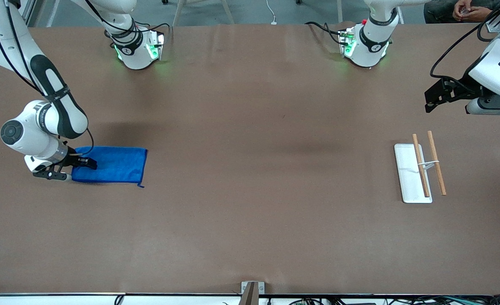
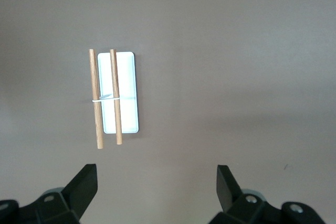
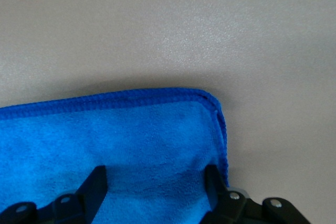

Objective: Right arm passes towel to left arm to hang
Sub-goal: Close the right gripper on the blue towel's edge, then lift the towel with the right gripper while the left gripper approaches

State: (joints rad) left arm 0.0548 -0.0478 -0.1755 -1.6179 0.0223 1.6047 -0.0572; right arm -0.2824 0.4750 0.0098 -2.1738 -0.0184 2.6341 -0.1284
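Blue towel (image 1: 111, 164) lies flat on the brown matte table (image 1: 250, 212), out toward the right arm's end, about nine o'clock from table centre in the front view. It is a soft, napped rectangle with a stitched hem; the corner seen in the right wrist view (image 3: 157, 145) is rounded, and a loose thread trails from the corner nearest the front camera. Right gripper (image 1: 74, 166) is down at the towel's short edge, black fingers (image 3: 94, 182) spread apart on the fuzzy cloth near that corner, not pinching anything yet. Left gripper (image 1: 432, 101) hangs in the air at the left arm's end, fingers (image 2: 86, 182) wide apart and empty; this arm waits. Below it on the table sits a rack (image 1: 419, 171): a flat white rectangular base with two slim wooden dowels (image 2: 105, 98) side by side, joined by thin white wire. The rack is well apart from the towel, roughly three o'clock from table centre.
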